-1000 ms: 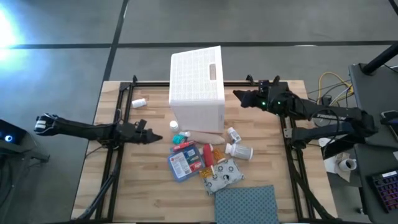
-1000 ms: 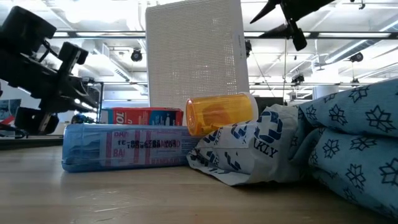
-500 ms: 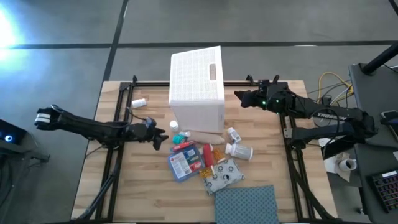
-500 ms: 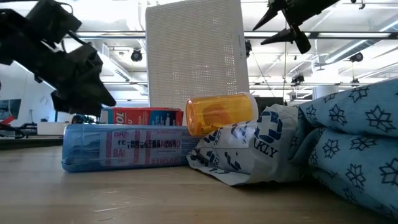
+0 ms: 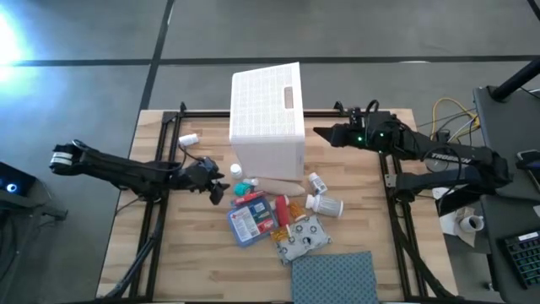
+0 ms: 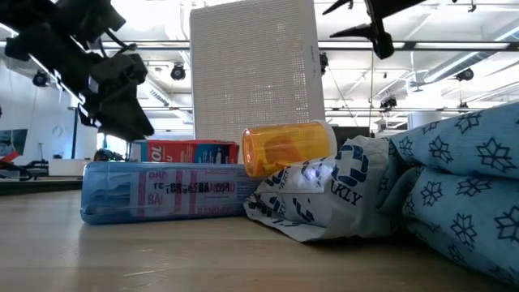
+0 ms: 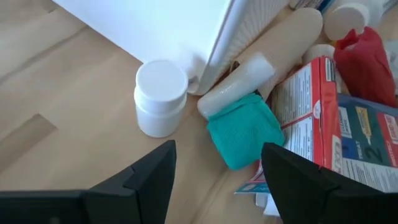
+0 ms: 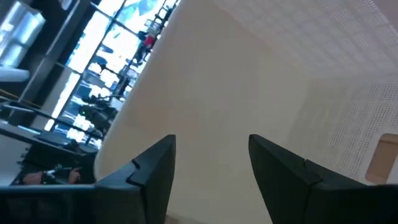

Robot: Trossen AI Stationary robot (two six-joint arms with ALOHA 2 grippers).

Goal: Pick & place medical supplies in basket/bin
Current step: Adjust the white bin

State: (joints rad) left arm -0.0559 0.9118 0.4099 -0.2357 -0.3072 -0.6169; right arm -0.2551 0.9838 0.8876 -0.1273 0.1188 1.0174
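The white bin [image 5: 267, 118] sits at the table's far middle. A perforated wall with a slot handle [image 5: 288, 95] faces up, and a perforated face turns toward the near edge. The medical supplies lie in front of it: a small white bottle [image 7: 161, 96], a green-capped tube [image 7: 244, 129], a red pack [image 5: 251, 199], a blue-and-red packet [image 5: 251, 221], an orange bottle [image 6: 288, 148], white bottles [image 5: 327, 205] and a patterned pouch [image 5: 302, 239]. My left gripper [image 5: 221, 187] hovers open just left of the tube and bottle. My right gripper [image 5: 321, 133] hangs open beside the bin's right wall.
A blue-grey dotted cloth [image 5: 333, 274] lies at the near edge, right of centre. A lone white pill bottle [image 5: 189, 138] lies at the far left, by the black frame rails. Bare wood shows along the table's near left.
My left gripper has moved toward the table's right, up to the small white bottle and the green-capped tube. Its fingers have opened from shut. My right gripper has edged slightly toward the bin. None of the supplies has moved.
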